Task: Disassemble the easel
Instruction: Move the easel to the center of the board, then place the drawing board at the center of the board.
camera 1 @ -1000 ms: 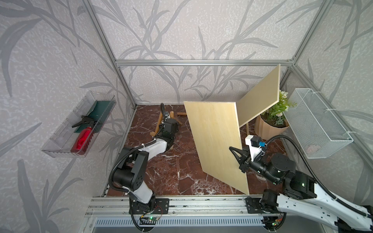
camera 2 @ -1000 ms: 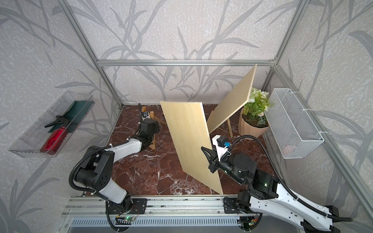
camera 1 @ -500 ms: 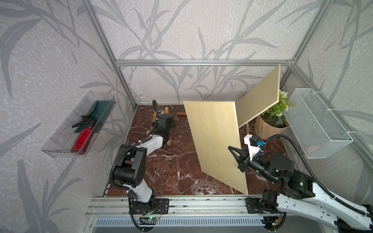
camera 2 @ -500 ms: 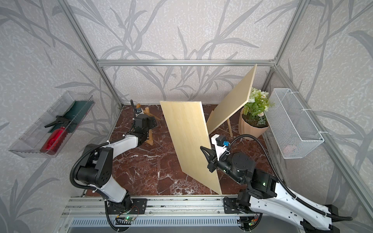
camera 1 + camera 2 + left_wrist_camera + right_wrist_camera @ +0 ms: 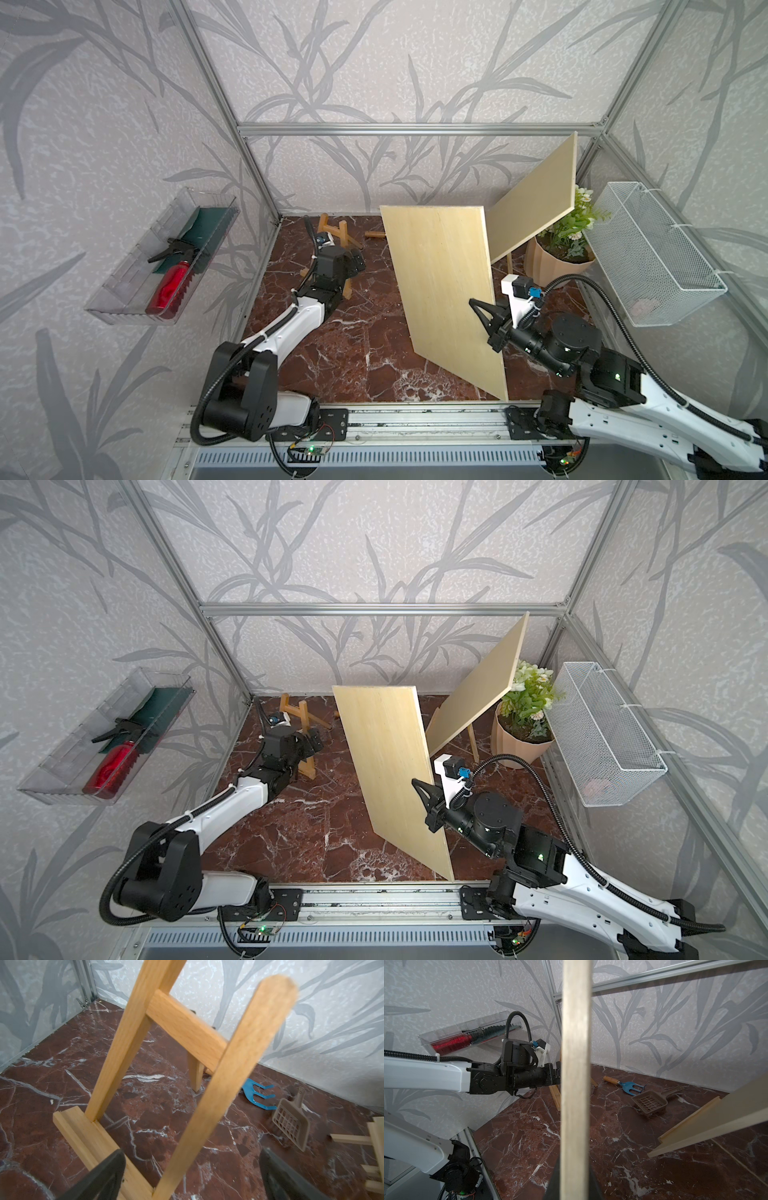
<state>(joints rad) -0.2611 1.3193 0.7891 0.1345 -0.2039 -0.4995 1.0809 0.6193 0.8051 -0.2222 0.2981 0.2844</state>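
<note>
A small wooden A-frame easel [image 5: 332, 232] [image 5: 300, 717] stands on the marble floor at the back left. Its crossbar and ledge show close up in the left wrist view [image 5: 187, 1028]. My left gripper [image 5: 357, 262] [image 5: 191, 1159] is open wide, with one easel leg passing between its fingers and no pad pressing on it. A large pale plywood board [image 5: 440, 291] [image 5: 386, 762] stands tilted on edge in the middle. My right gripper [image 5: 484, 316] [image 5: 575, 1178] is shut on the board's right edge [image 5: 575, 1064].
A second board [image 5: 536, 212] leans on another easel at the back right, beside a potted plant [image 5: 561, 249]. A blue hand rake [image 5: 631, 1087] and grey scoop [image 5: 652, 1101] lie near the back wall. A wire basket [image 5: 652, 257] and clear tray [image 5: 137, 286] hang on the side walls.
My left gripper's jaws have opened wide, and the small easel has shifted toward the back left corner, where it now stands. The right gripper and its board have not moved.
</note>
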